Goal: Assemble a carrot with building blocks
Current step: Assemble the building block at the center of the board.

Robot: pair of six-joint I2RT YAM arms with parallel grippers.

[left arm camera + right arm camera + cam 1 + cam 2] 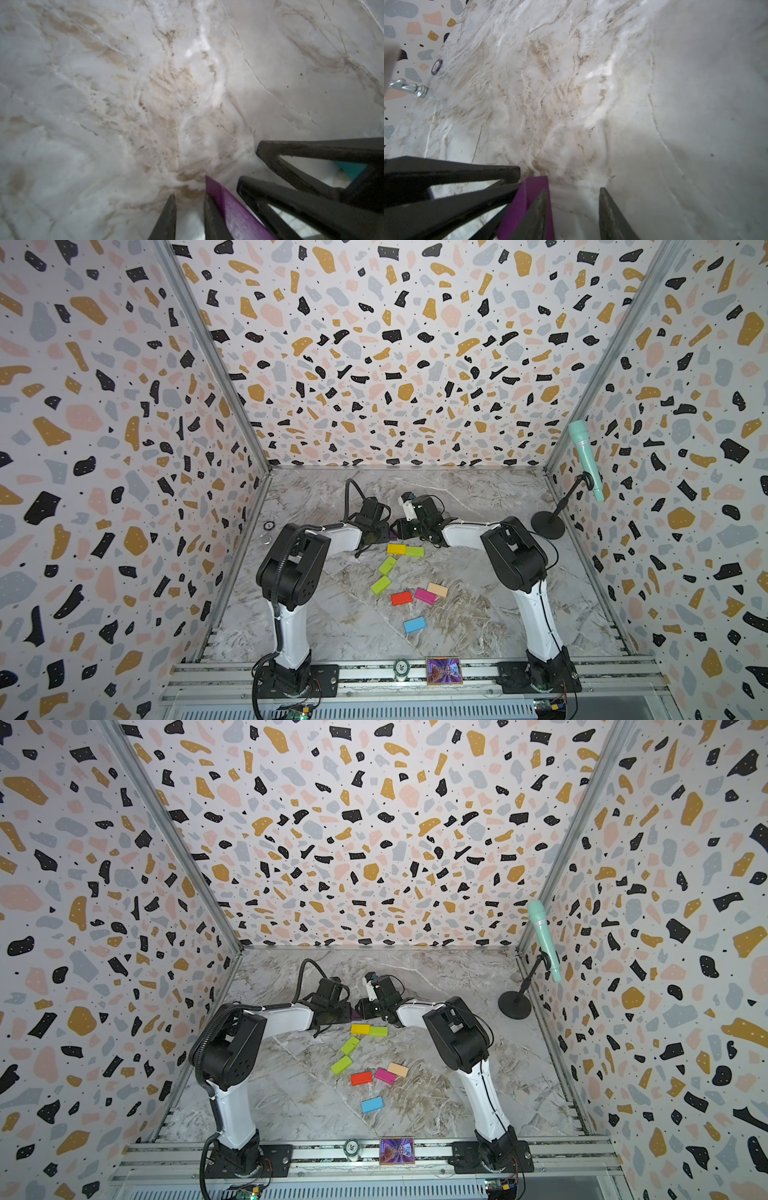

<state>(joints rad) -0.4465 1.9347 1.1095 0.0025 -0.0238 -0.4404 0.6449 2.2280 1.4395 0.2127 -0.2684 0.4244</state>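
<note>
The left claw is seen low over the counter, jaws partly spread, and nothing is pinched in the bare gap between them. The right claw is set the same way, spread and empty. Between the two, the purple triangle is pressed against the outer face of one finger of each claw. It looks squeezed from both sides rather than gripped. A teal patch is glimpsed through the right claw's finger. It is probably the teal triangle, though that cannot be confirmed.

In both top views the purple triangle is found just beyond the yellow block, and contact cannot be told. The yellow block is touching a lime green block, and this pair is judged to be the wide end of the carrot. The other building blocks are scattered nearer the robot: two more lime green blocks, a red block, a magenta block, a tan block and a light blue block.

Small, opposed pushes are advised here, so the triangle is seated flat against the pair without the pair being shoved. The fingers should be kept low, then lifted straight off.
</note>
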